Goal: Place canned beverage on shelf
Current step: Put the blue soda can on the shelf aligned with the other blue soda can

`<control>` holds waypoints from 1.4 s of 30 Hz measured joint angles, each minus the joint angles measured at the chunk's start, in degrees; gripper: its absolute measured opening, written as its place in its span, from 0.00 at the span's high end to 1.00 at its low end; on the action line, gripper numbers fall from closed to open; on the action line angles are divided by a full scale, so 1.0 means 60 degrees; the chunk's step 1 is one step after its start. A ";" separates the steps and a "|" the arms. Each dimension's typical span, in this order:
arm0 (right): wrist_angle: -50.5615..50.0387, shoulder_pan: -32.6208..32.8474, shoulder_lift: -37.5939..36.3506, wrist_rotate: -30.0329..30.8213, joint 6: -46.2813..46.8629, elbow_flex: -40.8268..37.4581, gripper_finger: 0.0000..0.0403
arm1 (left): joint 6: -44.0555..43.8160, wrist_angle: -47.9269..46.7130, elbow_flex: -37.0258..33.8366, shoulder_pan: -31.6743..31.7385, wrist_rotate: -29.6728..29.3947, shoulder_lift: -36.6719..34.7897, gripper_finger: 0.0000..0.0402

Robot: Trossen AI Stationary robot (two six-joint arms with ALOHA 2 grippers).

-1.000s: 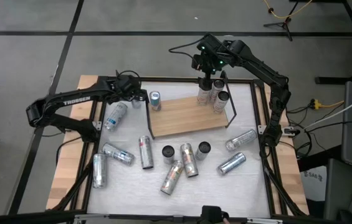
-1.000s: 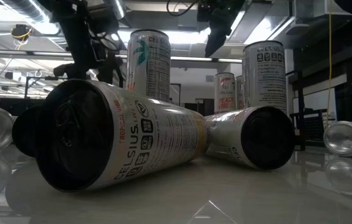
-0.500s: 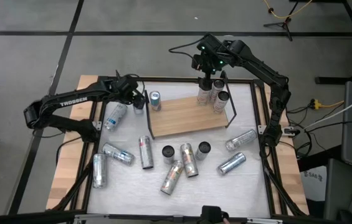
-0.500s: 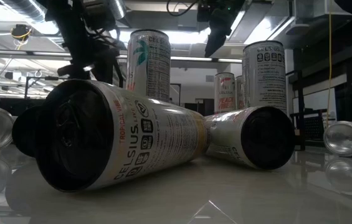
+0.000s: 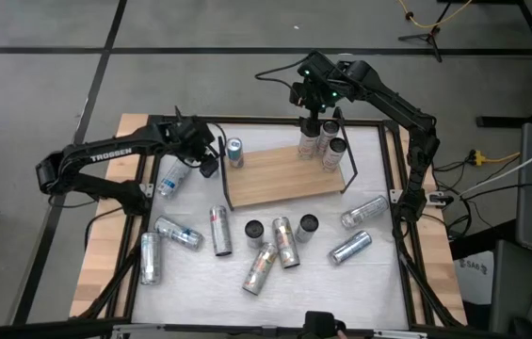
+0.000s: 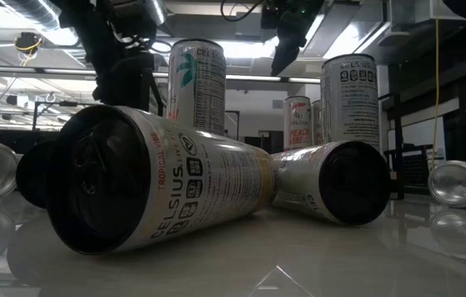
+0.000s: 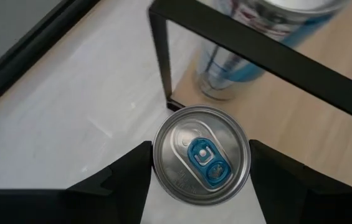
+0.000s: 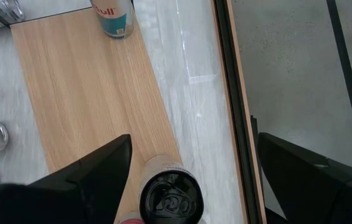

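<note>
Silver can (image 7: 201, 154) pinched upright by left end effector (image 7: 199, 163) beside shelf (image 5: 284, 174); right end effector (image 8: 188, 177) spread wide

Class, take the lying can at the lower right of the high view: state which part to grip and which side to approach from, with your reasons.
Grip the can across its middle, coming straight down from above, fingers across its long axis. It lies slanted on its side with bare table along both long sides, so the round body fits between the fingers.
</note>
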 joint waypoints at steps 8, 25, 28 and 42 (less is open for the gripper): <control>0.0000 -0.0001 0.0000 -0.0001 0.0000 0.0000 0.16 | 0.0104 0.0004 0.0000 -0.0021 0.0394 0.0000 0.43; 0.0000 -0.0001 0.0000 0.0002 0.0000 0.0000 0.16 | 0.0510 -0.0537 0.0000 -0.0560 0.1130 -0.0843 0.43; 0.0000 0.0001 0.0000 0.0002 0.0000 0.0000 0.16 | 0.0406 -0.0775 0.0000 -0.0794 0.1053 -0.1270 0.43; 0.0015 -0.0001 0.0000 -0.0001 0.0000 0.0000 0.16 | -0.0564 0.0244 -0.2263 -0.1618 0.0961 -0.3700 0.43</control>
